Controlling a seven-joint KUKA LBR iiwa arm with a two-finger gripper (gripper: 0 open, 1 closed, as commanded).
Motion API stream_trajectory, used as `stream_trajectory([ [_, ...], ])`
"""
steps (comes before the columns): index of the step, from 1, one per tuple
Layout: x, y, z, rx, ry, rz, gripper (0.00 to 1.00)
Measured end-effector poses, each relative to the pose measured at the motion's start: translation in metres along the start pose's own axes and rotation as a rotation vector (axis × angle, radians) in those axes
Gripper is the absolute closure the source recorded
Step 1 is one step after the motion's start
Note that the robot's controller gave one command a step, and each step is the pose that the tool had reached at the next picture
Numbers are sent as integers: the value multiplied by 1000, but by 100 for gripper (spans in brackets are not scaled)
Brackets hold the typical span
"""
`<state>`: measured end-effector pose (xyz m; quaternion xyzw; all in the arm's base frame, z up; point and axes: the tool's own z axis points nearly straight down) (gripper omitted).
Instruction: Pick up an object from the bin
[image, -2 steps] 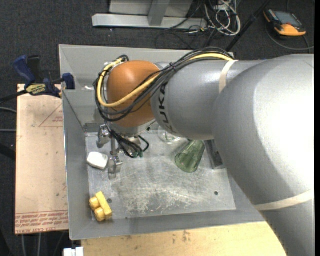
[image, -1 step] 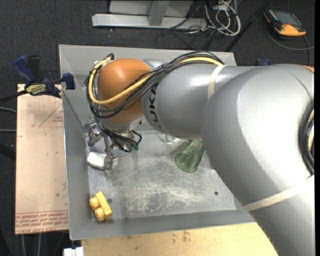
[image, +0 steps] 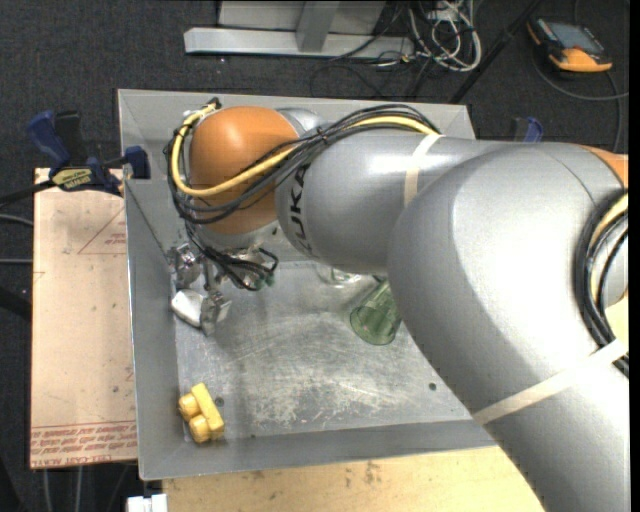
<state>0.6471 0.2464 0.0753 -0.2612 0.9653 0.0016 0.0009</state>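
My gripper (image: 198, 290) hangs under the orange wrist cover, low at the bin's left wall, with its fingers apart. A small white, wedge-like piece (image: 187, 306) lies on the floor by the left wall. It touches the nearer fingertip (image: 211, 312); the farther fingertip (image: 185, 266) stands just behind it. Whether the piece is gripped cannot be made out. A yellow block with two round knobs (image: 202, 414) lies alone in the front left corner, well clear of the gripper.
A clear green cup (image: 374, 318) lies on its side mid-bin, partly under the arm. A clear glassy thing (image: 336, 276) shows just behind it. The big grey arm covers the bin's right half and back.
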Motion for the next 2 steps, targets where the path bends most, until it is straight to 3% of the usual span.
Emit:
stream_trajectory([
  [1, 0, 0, 0, 0, 0, 0, 100],
  [2, 12, 3, -131, 2, -2, -51, 100],
])
